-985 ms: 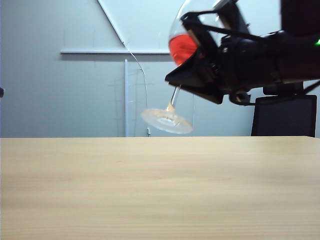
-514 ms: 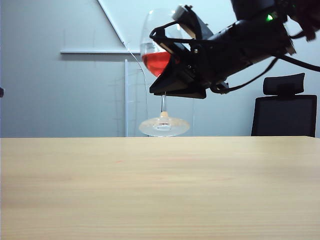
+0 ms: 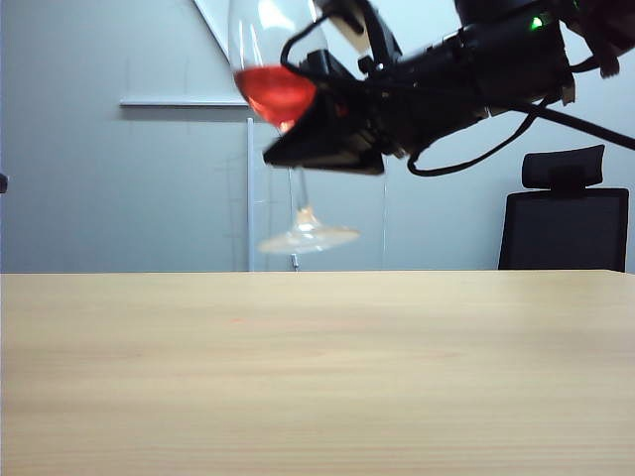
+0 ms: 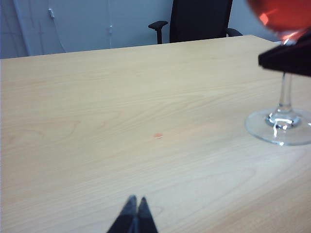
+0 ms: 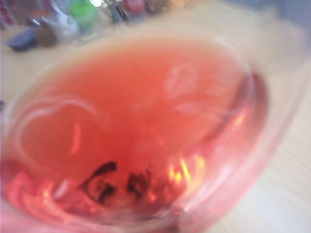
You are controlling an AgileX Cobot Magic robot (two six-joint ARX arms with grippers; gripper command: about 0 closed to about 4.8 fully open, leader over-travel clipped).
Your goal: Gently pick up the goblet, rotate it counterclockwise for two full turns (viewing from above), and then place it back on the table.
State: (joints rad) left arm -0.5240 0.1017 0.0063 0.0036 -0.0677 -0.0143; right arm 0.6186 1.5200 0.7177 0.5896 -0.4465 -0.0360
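The goblet (image 3: 283,119) hangs in the air above the far edge of the table (image 3: 317,377), tilted so its bowl leans to the left of the exterior view and its foot swings slightly right; the foot hovers clear of the wood with open air under it. The whole near stretch of tabletop below the goblet lies bare apart from a small reddish speck (image 4: 158,136). Half a second ago the goblet stood nearly upright and further right; a second ago it leaned the opposite way, bowl toward the right, so it has swept leftward and tipped over. The right gripper (image 3: 327,139) is clenched around the stem of the goblet, just below the bowl, its arm reaching in from the upper right and angled down toward the glass. The right wrist view is filled with blurred red liquid (image 5: 136,131). The left gripper (image 4: 135,216) sits low over the table, well away from the goblet, its tips pressed together and holding nothing. A black chair (image 3: 566,223) stands behind the table, right of the goblet.
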